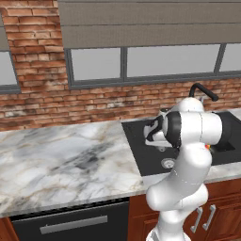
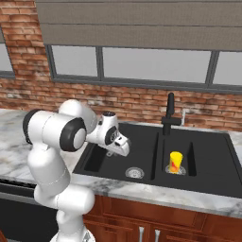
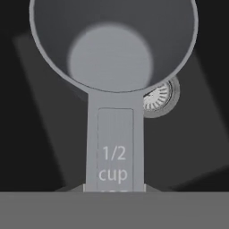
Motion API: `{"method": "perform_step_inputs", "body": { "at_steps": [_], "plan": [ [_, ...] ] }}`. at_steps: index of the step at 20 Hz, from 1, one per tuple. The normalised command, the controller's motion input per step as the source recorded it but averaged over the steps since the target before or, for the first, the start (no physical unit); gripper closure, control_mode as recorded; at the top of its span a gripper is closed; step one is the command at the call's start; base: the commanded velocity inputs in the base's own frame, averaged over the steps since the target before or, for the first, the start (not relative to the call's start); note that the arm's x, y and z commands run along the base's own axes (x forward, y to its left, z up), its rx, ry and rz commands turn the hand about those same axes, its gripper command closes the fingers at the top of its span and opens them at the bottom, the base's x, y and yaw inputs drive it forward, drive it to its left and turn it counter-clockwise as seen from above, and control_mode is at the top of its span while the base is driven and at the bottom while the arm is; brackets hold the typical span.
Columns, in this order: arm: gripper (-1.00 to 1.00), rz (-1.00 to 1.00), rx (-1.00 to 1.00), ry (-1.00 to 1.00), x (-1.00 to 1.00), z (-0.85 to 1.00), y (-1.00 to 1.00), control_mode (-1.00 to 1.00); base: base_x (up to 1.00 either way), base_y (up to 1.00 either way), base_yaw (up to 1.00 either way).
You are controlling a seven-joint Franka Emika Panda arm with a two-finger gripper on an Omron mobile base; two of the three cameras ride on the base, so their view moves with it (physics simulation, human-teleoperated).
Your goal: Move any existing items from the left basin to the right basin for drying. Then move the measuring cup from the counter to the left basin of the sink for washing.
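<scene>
1. In the hand view the measuring cup [image 3: 112, 53] sits right in front of the tool, bowl away from the camera and open side up. Its flat handle, marked "1/2 cup", runs back to the bottom edge where the tool's tips would be.
2. The tips themselves are hidden, so I cannot tell for certain how the tool's jaws stand.
3. The cup hangs above the left basin [image 2: 118, 156], whose round silver drain [image 3: 157, 96] peeks out beside the bowl.
4. In the right base view the tool [image 2: 119, 145] hovers over that basin of the sink [image 2: 208, 179].
5. A small yellow-orange object [image 2: 176, 162] stands in the right basin [image 2: 189, 153].
6. White marble tabletop [image 1: 61, 160] stretches left of the sink.
</scene>
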Motion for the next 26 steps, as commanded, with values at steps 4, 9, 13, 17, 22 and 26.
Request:
{"method": "perform_step_inputs", "body": {
  "at_steps": [4, 9, 13, 17, 22, 26],
  "plan": [
    [1.00, -0.18, 0.00, 0.17, 0.06, -0.28, -0.04, -1.00, 0.00, 0.00, 0.00],
    [1.00, -0.16, 0.02, 0.15, 0.00, -0.25, -0.09, -1.00, 0.00, 0.00, 0.00],
    [1.00, -0.12, 0.05, 0.10, 0.00, -0.16, -0.15, -1.00, 0.00, 0.00, 0.00],
    [1.00, -0.11, 0.06, 0.09, 0.00, -0.22, -0.21, -1.00, 0.00, 0.00, 0.00],
    [1.00, -0.08, 0.07, 0.11, 0.00, -0.34, -0.17, -1.00, 0.00, 0.00, 0.00],
    [1.00, -0.05, 0.04, 0.12, 0.03, -0.43, -0.09, -1.00, 0.00, 0.00, 0.00]
  ]
}}
